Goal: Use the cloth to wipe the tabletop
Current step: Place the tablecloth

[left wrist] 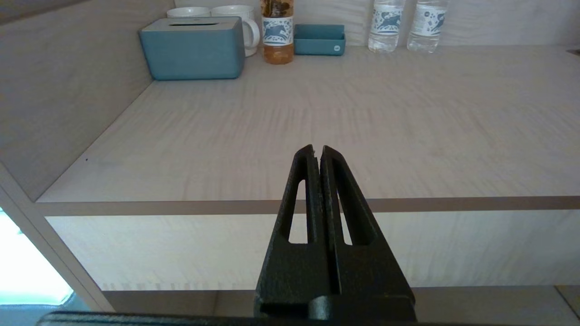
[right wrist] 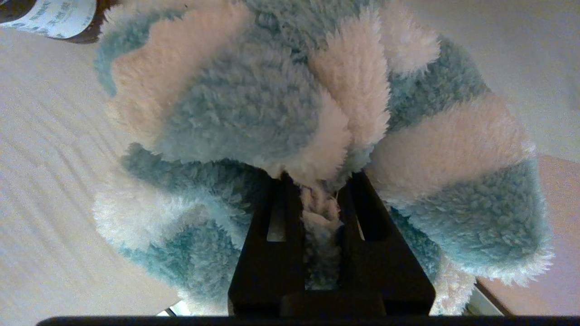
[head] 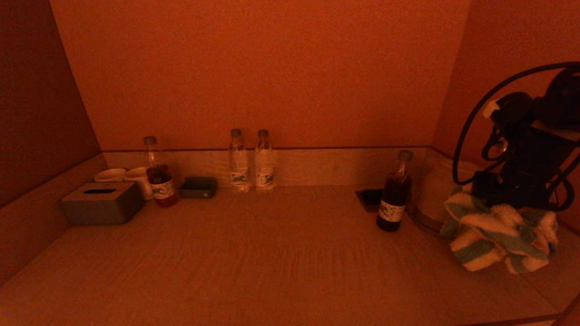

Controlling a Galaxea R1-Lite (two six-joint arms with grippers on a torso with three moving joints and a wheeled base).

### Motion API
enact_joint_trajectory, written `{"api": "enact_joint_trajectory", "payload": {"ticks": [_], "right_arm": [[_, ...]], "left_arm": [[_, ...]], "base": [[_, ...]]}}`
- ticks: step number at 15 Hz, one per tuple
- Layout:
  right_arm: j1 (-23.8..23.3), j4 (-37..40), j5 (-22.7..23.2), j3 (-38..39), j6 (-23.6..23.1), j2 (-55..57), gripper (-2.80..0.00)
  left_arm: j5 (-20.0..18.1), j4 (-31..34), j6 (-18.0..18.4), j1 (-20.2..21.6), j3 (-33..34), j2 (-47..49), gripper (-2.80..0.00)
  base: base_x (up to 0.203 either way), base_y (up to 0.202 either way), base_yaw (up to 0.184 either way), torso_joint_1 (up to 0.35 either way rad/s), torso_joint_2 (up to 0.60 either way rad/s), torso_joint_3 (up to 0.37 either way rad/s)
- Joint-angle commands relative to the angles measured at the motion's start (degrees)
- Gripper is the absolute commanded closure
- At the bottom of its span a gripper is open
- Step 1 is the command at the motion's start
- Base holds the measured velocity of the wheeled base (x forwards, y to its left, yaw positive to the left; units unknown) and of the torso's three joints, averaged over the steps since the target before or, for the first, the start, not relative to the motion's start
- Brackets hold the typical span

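Note:
A fluffy blue-and-white striped cloth (head: 498,235) hangs bunched at the right side of the wooden tabletop (head: 281,253), its lower folds at or just above the surface. My right gripper (right wrist: 319,181) is shut on the cloth (right wrist: 281,104), a fold pinched between its fingers; in the head view the gripper (head: 496,197) sits just above the cloth. My left gripper (left wrist: 316,148) is shut and empty, held in front of the table's front edge (left wrist: 181,207), out of the head view.
At the back left stand a tissue box (head: 102,202), two mugs (head: 124,176), a tea bottle (head: 157,174) and a small tray (head: 198,187). Two water bottles (head: 250,159) stand at the back. A dark tea bottle (head: 394,192) and a pale round container (head: 432,192) stand close left of the cloth.

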Motion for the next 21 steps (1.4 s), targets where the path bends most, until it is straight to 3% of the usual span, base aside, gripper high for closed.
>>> {"api": "enact_joint_trajectory", "payload": {"ticks": [1, 16, 21], "right_arm": [[-0.01, 0.36, -0.06, 0.06, 0.17, 0.28, 0.00], [2.27, -2.26, -0.75, 3.57, 2.88, 4.30, 0.00], [2.36, -3.22, -2.94, 3.48, 3.34, 6.78, 0.00]], "left_arm": [[-0.02, -0.02, -0.02, 0.00, 0.01, -0.02, 0.00], [-0.02, -0.02, -0.02, 0.00, 0.01, -0.02, 0.00], [-0.02, -0.02, -0.02, 0.00, -0.07, -0.02, 0.00]], "base": [[0.000, 0.000, 0.000, 0.000, 0.00, 0.000], [0.000, 0.000, 0.000, 0.000, 0.00, 0.000], [0.000, 0.000, 0.000, 0.000, 0.00, 0.000]]}}
